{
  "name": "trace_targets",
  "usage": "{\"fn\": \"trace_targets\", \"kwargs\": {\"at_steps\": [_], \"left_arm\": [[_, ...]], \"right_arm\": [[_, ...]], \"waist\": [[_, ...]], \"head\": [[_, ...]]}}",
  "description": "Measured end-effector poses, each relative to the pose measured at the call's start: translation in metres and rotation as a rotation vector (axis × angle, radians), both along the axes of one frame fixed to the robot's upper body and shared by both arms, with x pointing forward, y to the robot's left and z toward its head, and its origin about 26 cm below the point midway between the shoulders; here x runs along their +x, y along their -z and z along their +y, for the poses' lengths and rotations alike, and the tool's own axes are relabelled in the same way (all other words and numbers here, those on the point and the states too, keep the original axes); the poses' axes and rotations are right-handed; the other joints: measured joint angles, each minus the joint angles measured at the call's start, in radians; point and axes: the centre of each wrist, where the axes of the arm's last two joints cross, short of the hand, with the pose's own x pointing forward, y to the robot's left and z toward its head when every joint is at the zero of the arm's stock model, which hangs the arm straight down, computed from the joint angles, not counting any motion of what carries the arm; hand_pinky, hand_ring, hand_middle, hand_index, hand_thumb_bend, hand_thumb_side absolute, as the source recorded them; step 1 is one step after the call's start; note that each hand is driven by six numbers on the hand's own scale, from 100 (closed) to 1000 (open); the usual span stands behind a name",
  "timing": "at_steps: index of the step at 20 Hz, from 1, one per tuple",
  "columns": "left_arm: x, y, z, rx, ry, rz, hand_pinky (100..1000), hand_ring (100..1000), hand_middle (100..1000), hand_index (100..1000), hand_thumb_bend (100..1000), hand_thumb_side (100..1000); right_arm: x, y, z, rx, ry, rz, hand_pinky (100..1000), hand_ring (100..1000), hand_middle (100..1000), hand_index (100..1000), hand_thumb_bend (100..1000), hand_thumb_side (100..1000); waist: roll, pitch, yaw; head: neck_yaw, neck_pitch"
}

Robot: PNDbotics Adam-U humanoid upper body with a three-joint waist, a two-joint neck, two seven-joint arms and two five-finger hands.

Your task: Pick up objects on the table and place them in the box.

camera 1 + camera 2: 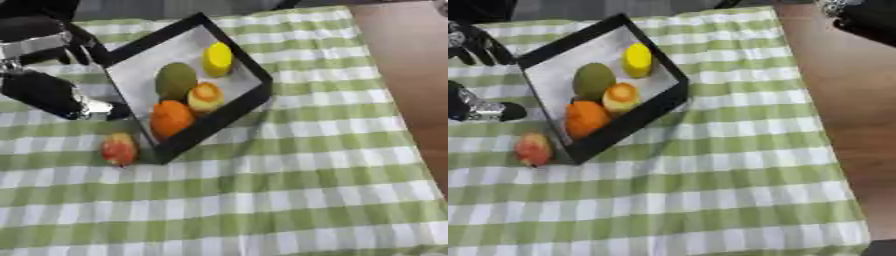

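A black-rimmed box with a grey floor lies askew on the green checked cloth. Inside it are a yellow object, a green fruit, an orange-and-yellow fruit and an orange fruit. A red-and-yellow fruit rests on the cloth against the box's near left corner. My left hand, black with silver parts, hovers left of the box and above the red fruit, holding nothing, its dark fingers spread. A black part of my right arm or hand shows at the top right corner.
Bare brown table runs along the right beyond the cloth's edge. The checked cloth stretches across the near half of the view.
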Motion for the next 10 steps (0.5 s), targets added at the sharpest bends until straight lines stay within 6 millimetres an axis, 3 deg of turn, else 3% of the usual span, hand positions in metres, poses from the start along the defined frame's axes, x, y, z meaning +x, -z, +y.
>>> {"fn": "trace_targets", "kwargs": {"at_steps": [4, 6, 10], "left_arm": [[0.0, 0.006, -0.001, 0.015, 0.01, 0.022, 790, 777, 726, 801, 627, 571], [0.001, 0.01, -0.002, 0.024, 0.018, 0.039, 789, 777, 728, 803, 666, 506], [0.003, 0.018, -0.005, 0.037, 0.041, 0.079, 791, 780, 732, 808, 625, 447]], "right_arm": [[0.0, 0.0, 0.0, 0.0, 0.0, 0.0, 896, 737, 684, 779, 149, 388], [0.0, 0.0, 0.0, 0.0, 0.0, 0.0, 896, 737, 684, 779, 151, 390], [0.0, 0.0, 0.0, 0.0, 0.0, 0.0, 896, 737, 684, 779, 146, 391]], "waist": [[0.0, 0.0, 0.0], [0.0, 0.0, -0.001], [0.0, 0.0, -0.001]], "head": [[0.0, 0.0], [-0.001, 0.0], [-0.005, 0.0]]}}
